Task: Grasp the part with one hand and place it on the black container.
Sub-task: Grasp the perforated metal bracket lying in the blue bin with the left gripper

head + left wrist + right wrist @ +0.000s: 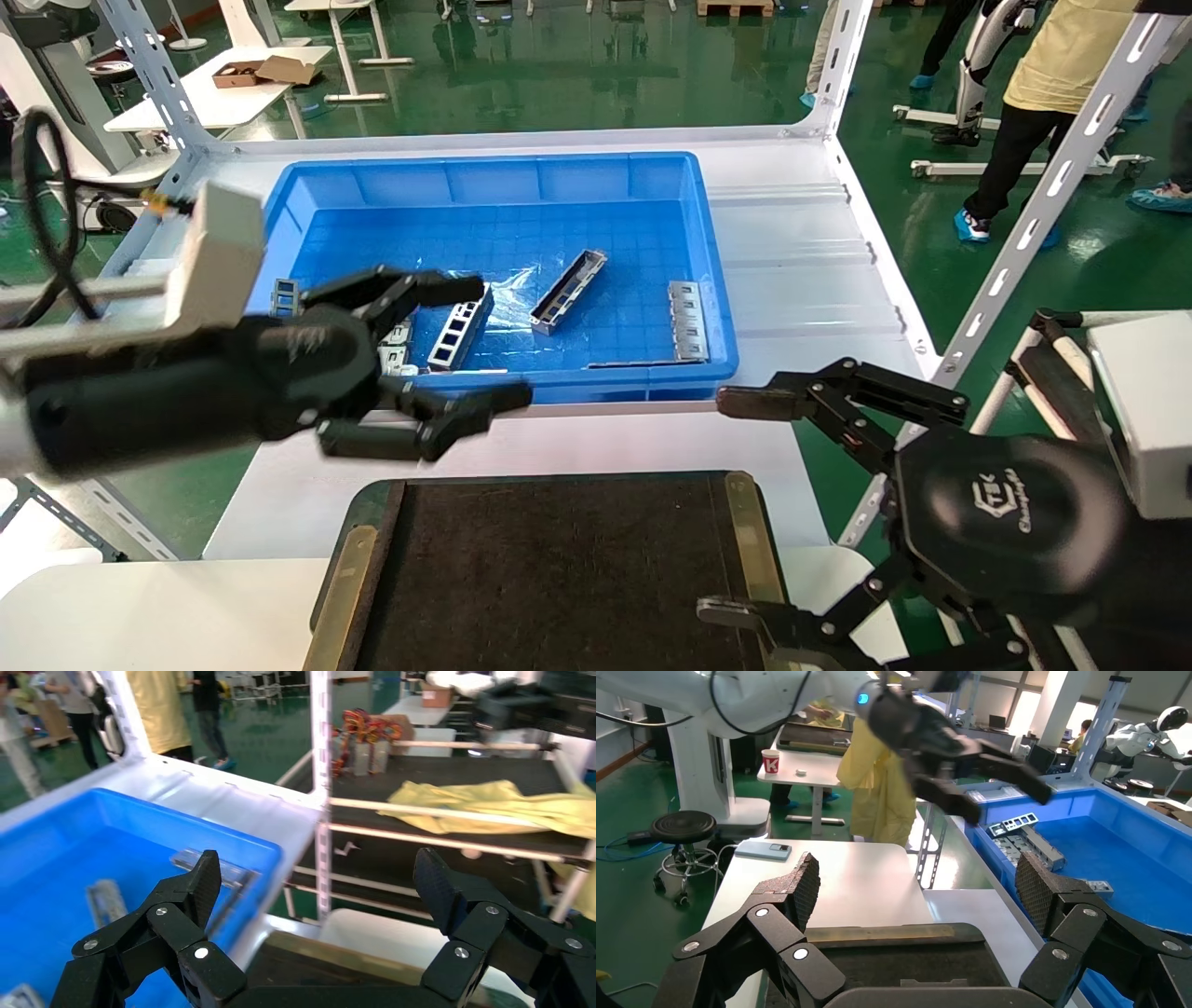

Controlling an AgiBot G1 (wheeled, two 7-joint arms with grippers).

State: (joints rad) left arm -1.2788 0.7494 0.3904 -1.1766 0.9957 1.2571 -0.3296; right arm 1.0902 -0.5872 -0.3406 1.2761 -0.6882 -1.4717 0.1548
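While the part (568,290) lies loose on the floor of the blue bin (708,280), its long axis running diagonally from near-left to far-right, the left claw (470,349) hovers spread wide over the bin's near left corner, so the part sits just beyond and to its right. The right claw (740,503), also wide and empty, hangs farther off beside the black container (559,578). The part is a thin, shiny metal channel with raised walls; the container's top looks matte and felt-like, edged with brass-coloured strips.
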